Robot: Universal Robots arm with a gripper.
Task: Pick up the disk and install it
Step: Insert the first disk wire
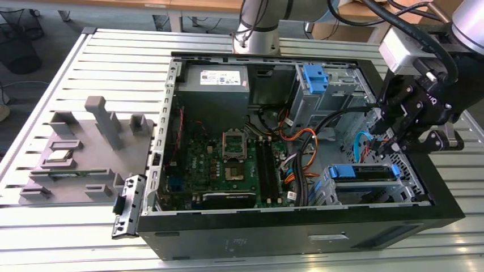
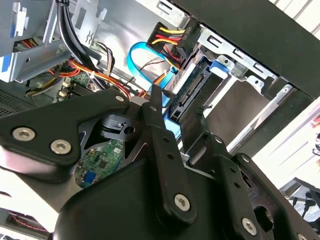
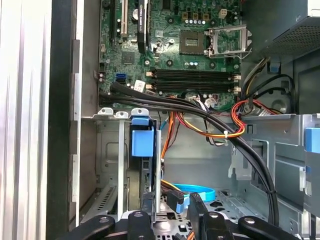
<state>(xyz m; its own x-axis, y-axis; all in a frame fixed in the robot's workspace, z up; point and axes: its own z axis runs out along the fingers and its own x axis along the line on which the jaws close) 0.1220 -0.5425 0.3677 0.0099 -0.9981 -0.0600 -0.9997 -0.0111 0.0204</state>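
The gripper [image 1: 384, 148] hangs over the corner of the open computer case [image 1: 302, 235] toward the exterior view's right, just above the metal drive cage [image 1: 336, 194]. Its fingers [image 3: 150, 202] stand apart with a moderate gap between them. No item is seen clamped, and contact with the cage cannot be confirmed. The disk [image 1: 366, 172], in its blue carrier, sits inside that cage, with the blue end tab showing in the first wrist view [image 3: 141, 142]. In the second wrist view its dark connector edge [image 2: 192, 95] lies in the slot directly beyond the fingertips. A light-blue data cable [image 2: 137, 55] loops near the cage; whether it is plugged into the disk cannot be told. A bundle of black cables [image 3: 200, 112] and orange wires [image 3: 235, 121] crosses between the cage and the motherboard [image 3: 190, 50]. A blue latch [image 1: 314, 79] sits on the upper bay beside the grey power supply [image 1: 215, 79]. The case rests on a slatted table [image 1: 76, 232]. A grey fixture block [image 1: 90, 147] stands well apart, toward the exterior view's left.
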